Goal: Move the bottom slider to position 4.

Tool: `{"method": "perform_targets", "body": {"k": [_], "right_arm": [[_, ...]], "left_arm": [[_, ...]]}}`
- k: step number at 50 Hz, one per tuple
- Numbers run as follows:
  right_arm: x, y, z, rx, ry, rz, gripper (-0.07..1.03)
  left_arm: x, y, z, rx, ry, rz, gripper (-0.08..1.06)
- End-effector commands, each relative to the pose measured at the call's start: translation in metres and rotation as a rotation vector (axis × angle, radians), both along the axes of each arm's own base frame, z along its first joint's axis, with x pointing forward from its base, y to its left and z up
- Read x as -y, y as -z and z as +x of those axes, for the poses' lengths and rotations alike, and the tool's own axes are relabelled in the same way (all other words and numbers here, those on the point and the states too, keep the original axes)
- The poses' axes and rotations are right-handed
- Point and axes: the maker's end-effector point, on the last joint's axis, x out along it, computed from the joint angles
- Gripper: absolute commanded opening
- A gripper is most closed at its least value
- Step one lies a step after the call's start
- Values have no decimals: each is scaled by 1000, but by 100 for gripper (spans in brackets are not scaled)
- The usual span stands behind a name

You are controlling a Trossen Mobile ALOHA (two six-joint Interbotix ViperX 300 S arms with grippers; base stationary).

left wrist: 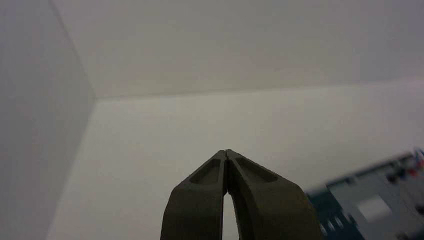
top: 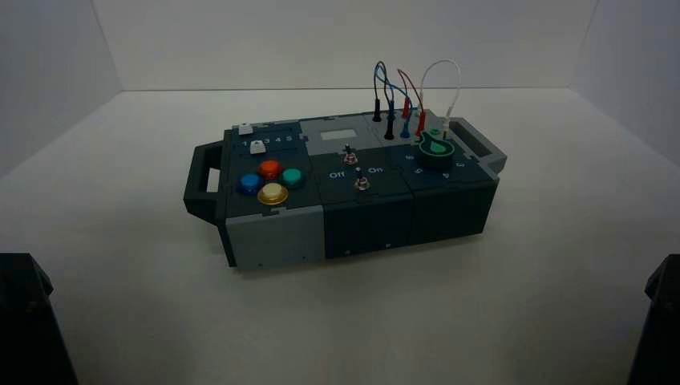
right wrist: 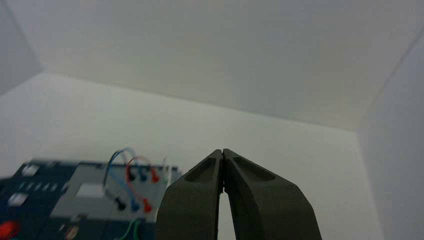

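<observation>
The box (top: 273, 237) stands in the middle of the white floor. The bottom slider (top: 257, 147) is a small white cap near the box's left end, on the nearer of two tracks; the right wrist view shows it blurred (right wrist: 17, 200). Position 4 (top: 278, 139) is a tiny digit in the printed row just right of the cap. My left gripper (left wrist: 226, 152) is shut on nothing, in front and left of the box. Shut and empty too, my right gripper (right wrist: 222, 151) is in front on the box's right. Only parts of the left arm (top: 24, 321) and right arm (top: 661, 321) show in the high view's corners.
A second white slider cap (top: 245, 128) sits behind the first. Four coloured buttons (top: 271, 180), two metal toggle switches (top: 355, 167), a green knob (top: 435, 148) and looped wires (top: 401, 100) fill the box top. Handles (top: 202, 180) stick out at both ends. White walls surround the floor.
</observation>
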Motion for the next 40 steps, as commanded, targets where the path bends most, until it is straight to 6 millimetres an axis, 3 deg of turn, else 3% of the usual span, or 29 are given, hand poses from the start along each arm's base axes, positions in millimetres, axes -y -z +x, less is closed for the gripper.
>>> {"method": "perform_targets", "body": {"k": [1, 16, 40], "right_arm": [[-7, -11, 3, -13, -28, 1, -2], [-23, 3, -6, -136, -109, -30, -2], [-64, 25, -13, -285, -292, -106, -2]], "left_arm": [[16, -4, 4, -59, 55, 7, -3], [50, 0, 0, -153, 165, -11, -3], [60, 24, -30, -384, 210, -17, -3]]}}
